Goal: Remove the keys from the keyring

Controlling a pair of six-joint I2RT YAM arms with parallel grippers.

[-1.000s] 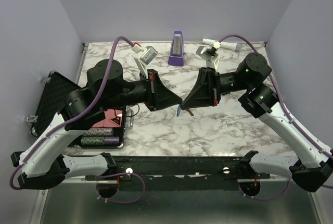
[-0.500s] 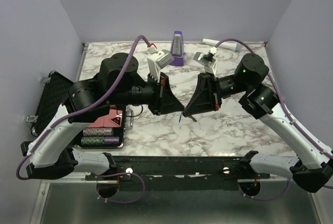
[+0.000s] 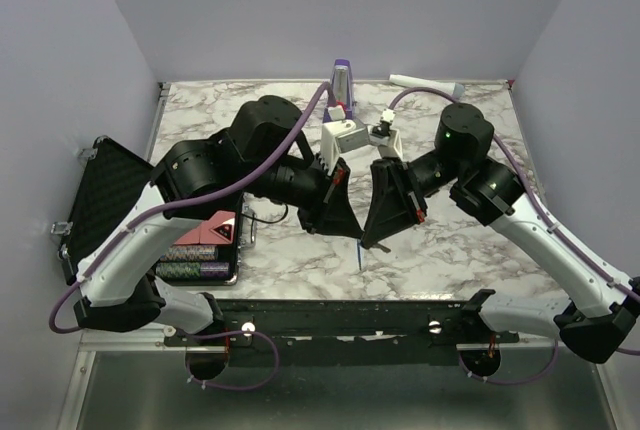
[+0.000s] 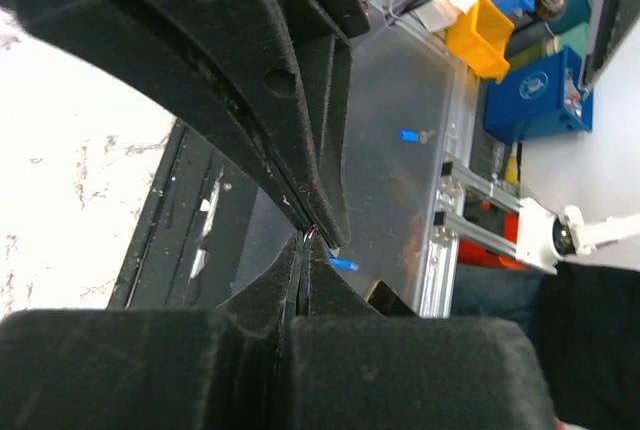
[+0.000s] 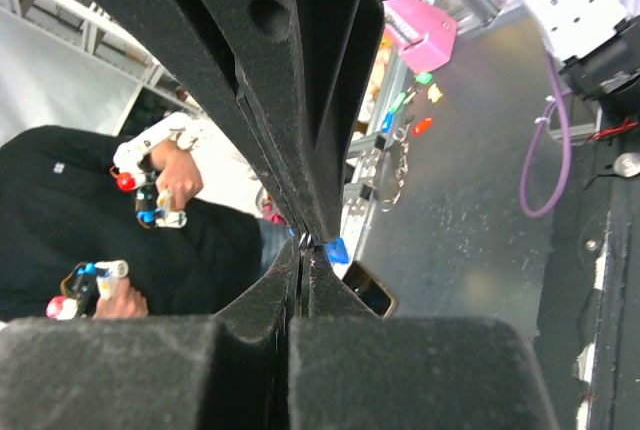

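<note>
My left gripper (image 3: 352, 233) and right gripper (image 3: 368, 238) meet tip to tip above the near middle of the marble table (image 3: 450, 250). Both are shut on the thin silvery keyring (image 4: 309, 235), which shows as a sliver of metal between the touching tips and also in the right wrist view (image 5: 303, 240). The blue-headed key (image 3: 360, 256) hangs just below the tips; it shows in the left wrist view (image 4: 343, 264) and the right wrist view (image 5: 336, 250). Other silvery keys are hidden by the fingers.
A purple metronome-shaped block (image 3: 342, 76) and a white cylinder (image 3: 420, 82) stand at the table's back edge. An open black case (image 3: 100, 185) with poker chips (image 3: 190, 260) lies at the left. A black rail (image 3: 340, 315) runs along the near edge.
Both grippers have moved together toward the near edge, still tip to tip, carrying the blue key. The left arm has swung right and its gripper has come down a little; the right wrist has moved left.
</note>
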